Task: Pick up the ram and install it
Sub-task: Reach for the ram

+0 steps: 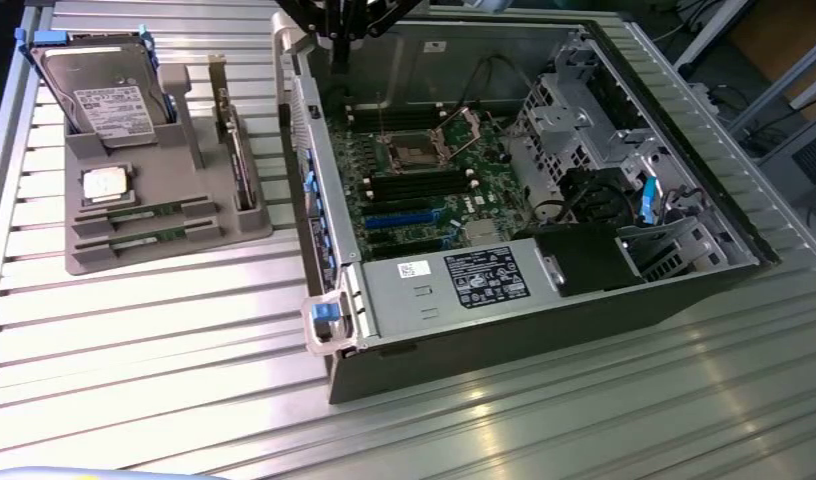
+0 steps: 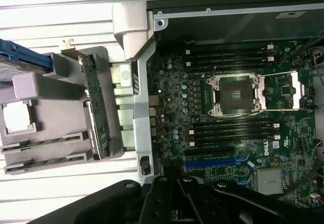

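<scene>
Two rams lie side by side in slots at the near end of the grey tray (image 1: 95,255): one ram (image 1: 152,209) and its twin (image 1: 149,237), both thin green sticks. The wrist view shows them too, as ram (image 2: 45,144) and twin (image 2: 44,162). My black gripper (image 1: 341,30) hangs high over the far edge of the open computer case (image 1: 422,330), apart from the tray. In the wrist view the gripper (image 2: 178,191) is shut with nothing in it. Below it lies the motherboard (image 2: 172,97) with empty black memory slots (image 2: 233,130).
On the tray also stand a silver hard drive (image 1: 104,95), a square processor chip (image 1: 108,184) and an upright green card (image 1: 235,150). The open processor socket (image 2: 235,95) sits between the slot banks. Drive cages (image 1: 582,120) and cables fill the case's right end.
</scene>
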